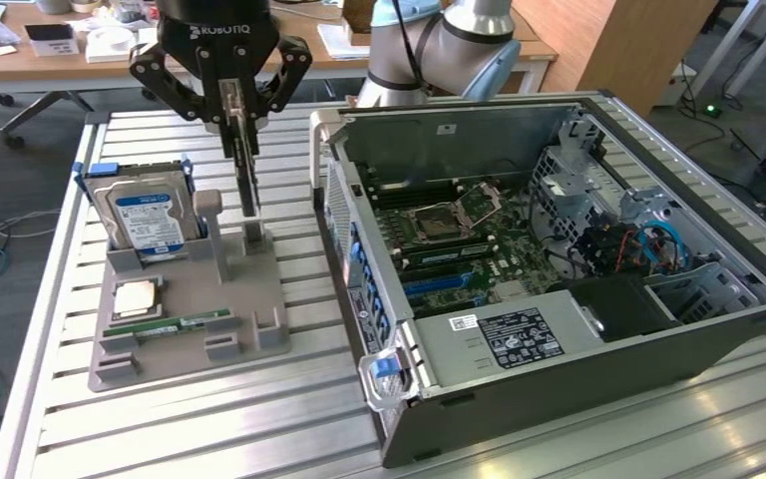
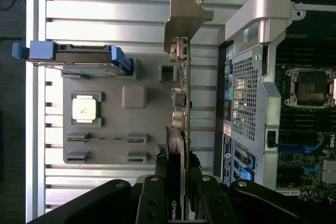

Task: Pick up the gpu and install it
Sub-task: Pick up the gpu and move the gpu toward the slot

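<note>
Vertically the gpu (image 1: pixel 246 175) hangs in the gripper (image 1: pixel 239 118), bracket (image 2: pixel 184 19) out to one side.

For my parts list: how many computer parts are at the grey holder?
4: hard drive standing in a slot, processor lying flat, memory stick standing on its long edge, gpu upright in the gripper.

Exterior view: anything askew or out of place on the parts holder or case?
Nothing stands out. The gpu stands upright in the jaws at the grey holder; the hard drive sits upright in its slot.
</note>
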Controlling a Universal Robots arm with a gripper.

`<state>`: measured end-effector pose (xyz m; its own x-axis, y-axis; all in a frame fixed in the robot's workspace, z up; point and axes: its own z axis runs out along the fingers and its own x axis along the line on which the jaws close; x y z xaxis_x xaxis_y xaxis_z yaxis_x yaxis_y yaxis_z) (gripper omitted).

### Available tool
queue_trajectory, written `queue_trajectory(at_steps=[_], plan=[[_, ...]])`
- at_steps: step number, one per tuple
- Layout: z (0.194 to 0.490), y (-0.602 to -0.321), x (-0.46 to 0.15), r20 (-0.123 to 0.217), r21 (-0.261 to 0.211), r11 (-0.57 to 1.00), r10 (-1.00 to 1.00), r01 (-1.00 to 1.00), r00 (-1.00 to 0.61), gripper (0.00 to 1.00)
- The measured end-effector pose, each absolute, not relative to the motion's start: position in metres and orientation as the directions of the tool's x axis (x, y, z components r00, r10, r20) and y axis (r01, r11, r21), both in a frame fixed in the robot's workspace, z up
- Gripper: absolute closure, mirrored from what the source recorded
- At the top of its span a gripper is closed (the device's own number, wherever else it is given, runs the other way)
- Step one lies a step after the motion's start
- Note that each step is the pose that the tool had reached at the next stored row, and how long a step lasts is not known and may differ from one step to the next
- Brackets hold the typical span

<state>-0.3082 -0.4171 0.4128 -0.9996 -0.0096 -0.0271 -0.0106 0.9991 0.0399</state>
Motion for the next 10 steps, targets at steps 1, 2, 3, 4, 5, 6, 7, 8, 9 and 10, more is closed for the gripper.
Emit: queue_trajectory(at_steps=[1, 2, 3, 4, 5, 6, 7, 8, 9, 10], plan=[[0.4128, -0.4170, -0.3082, -0.027, 0.040, 0.999, -0.010, -0.011, -1.000, 0.74], [0.4128, -0.4171, -0.3082, -0.027, 0.040, 0.999, -0.010, -0.011, -1.000, 0.74], [0.4128, -0.4171, -0.3082, -0.027, 0.040, 0.999, -0.010, -0.011, -1.000, 0.74], [0.4128, -0.4171, -0.3081, -0.027, 0.040, 0.999, -0.010, -0.011, -1.000, 0.74], [0.4128, -0.4171, -0.3078, -0.027, 0.040, 0.999, -0.010, -0.011, -1.000, 0.74], [0.4129, -0.4171, -0.3072, -0.027, 0.040, 0.999, -0.010, -0.011, -1.000, 0.74], [0.4129, -0.4171, -0.3064, -0.027, 0.040, 0.999, -0.010, -0.011, -1.000, 0.74], [0.4128, -0.4171, -0.3055, -0.027, 0.040, 0.999, -0.010, -0.011, -1.000, 0.74], [0.4128, -0.4170, -0.3044, -0.027, 0.040, 0.999, -0.010, -0.011, -1.000, 0.74], [0.4128, -0.4171, -0.3032, -0.027, 0.040, 0.999, -0.010, -0.011, -1.000, 0.74]])
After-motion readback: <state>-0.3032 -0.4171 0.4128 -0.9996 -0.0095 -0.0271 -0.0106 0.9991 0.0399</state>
